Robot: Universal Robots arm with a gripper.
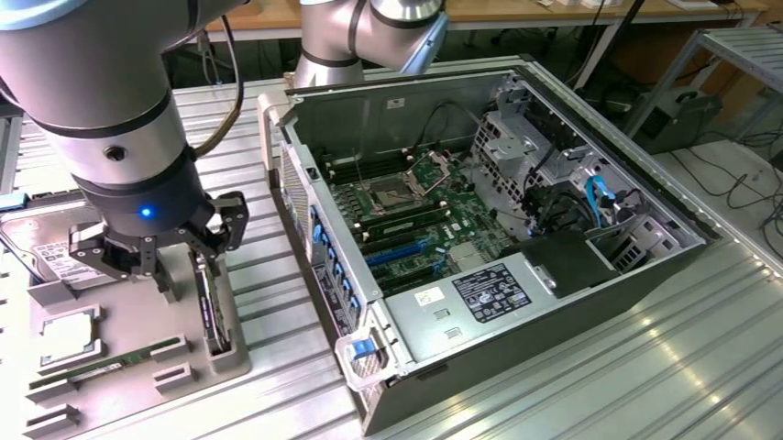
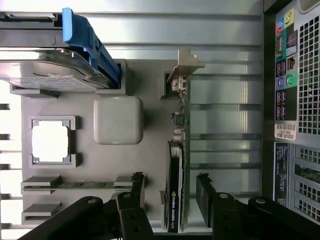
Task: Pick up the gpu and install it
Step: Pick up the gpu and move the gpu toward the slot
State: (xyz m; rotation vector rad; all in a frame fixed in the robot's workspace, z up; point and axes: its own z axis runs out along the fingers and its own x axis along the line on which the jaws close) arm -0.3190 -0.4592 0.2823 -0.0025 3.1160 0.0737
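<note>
Poising the gripper [image 2: 169, 182] open, fingers flanking but not touching the gpu [image 2: 175, 155] standing on edge in the grey tray [image 2: 152, 107] beside the computer case [image 1: 551, 367]; risking an off-centre pinch, tilting the card, jamming it in its slot.

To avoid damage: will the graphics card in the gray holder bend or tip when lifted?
Probably stiff: the graphics card is a flat board with a metal bracket. Standing on its thin edge, it may tip if pushed sideways. Exposed parts look fragile.
</note>
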